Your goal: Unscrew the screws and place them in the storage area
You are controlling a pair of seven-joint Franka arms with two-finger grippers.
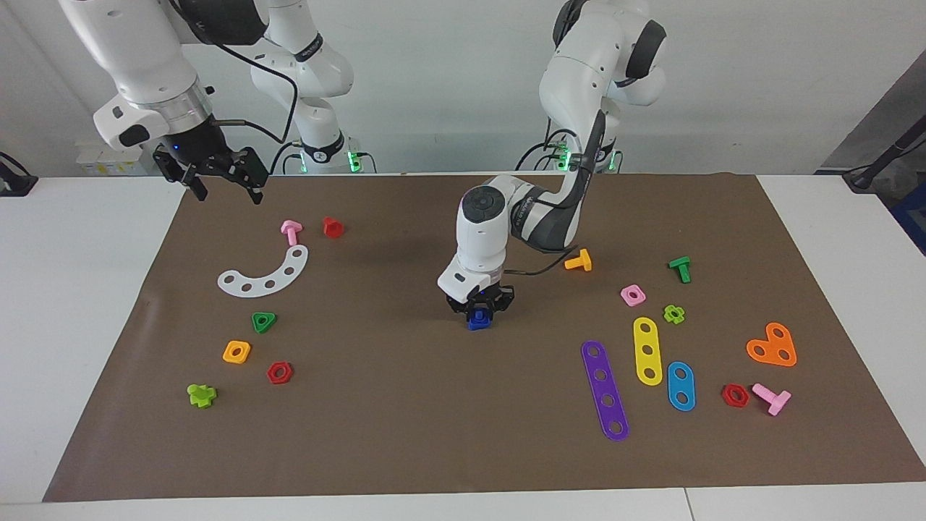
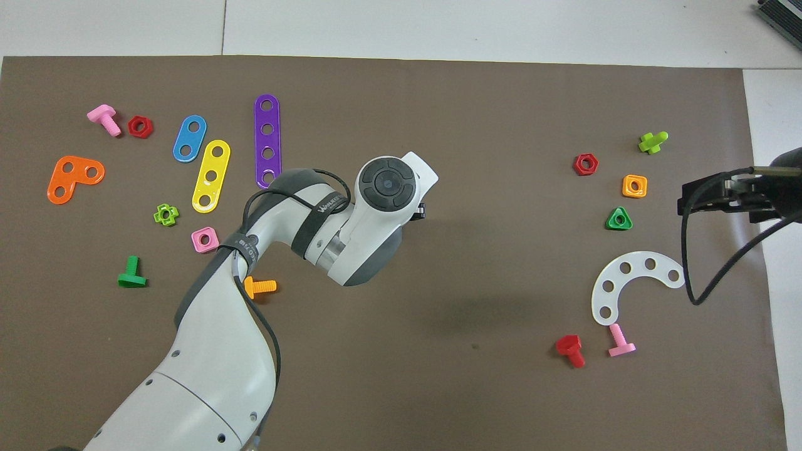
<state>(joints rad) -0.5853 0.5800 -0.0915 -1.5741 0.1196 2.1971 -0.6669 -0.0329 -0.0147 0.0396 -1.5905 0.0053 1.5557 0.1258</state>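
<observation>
White table [image 1: 87, 304], plain pale wall [image 1: 448, 79], even light.

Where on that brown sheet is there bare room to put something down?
The widest bare stretch of the brown sheet lies farther from the robots than the blue piece under the left tool, between the red nut and purple strip. Both ends are crowded; the right tool waits.

Only two pieces of lettering show — white print on two black straps [image 2: 315, 214] wrapped around the left arm's forearm, seen in the overhead view. One seems to begin with a "W", but the letters cannot be made out. The facing view shows the same straps [image 1: 527, 208] — their print is unreadable.
</observation>
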